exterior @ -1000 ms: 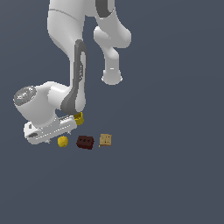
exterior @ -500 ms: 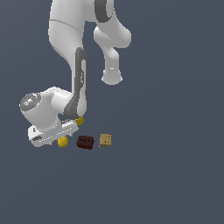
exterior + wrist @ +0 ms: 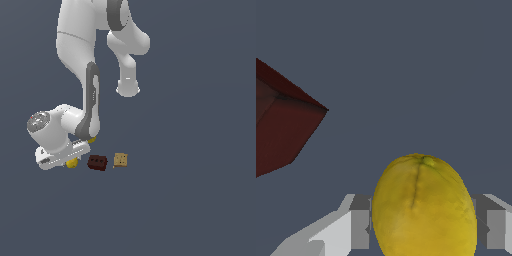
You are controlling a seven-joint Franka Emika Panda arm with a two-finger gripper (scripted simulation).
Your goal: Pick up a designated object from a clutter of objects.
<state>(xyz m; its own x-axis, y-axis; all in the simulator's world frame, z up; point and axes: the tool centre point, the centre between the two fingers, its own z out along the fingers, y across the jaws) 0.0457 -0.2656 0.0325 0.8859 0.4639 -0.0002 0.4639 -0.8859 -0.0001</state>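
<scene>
Exterior view: the white arm bent down to the dark grey table, with its wrist low at the exterior view's left. The pincer sat right at table level. A yellow fruit showed only as a small patch poking out beneath the pincer, just beside a dark red-brown block on the exterior view's right of it. A tan square cracker box lay a little further to the exterior view's right, near the block but apart from it. Another small yellow bit peeked out behind the forearm; too hidden to tell what it was. From this view the pincer's opening could not be made out.

Wrist view: the yellow fruit filled the space between the two grey fingers, one on each side. It was rounded with a greenish nub and a faint seam down its face. The fingers stood close against its sides, but whether they pressed on it or a slight gap remained could not be told. The pincer was thus spread about as wide as the fruit. The red-brown block showed as a dark corner off to one side, apart from the fruit.
</scene>
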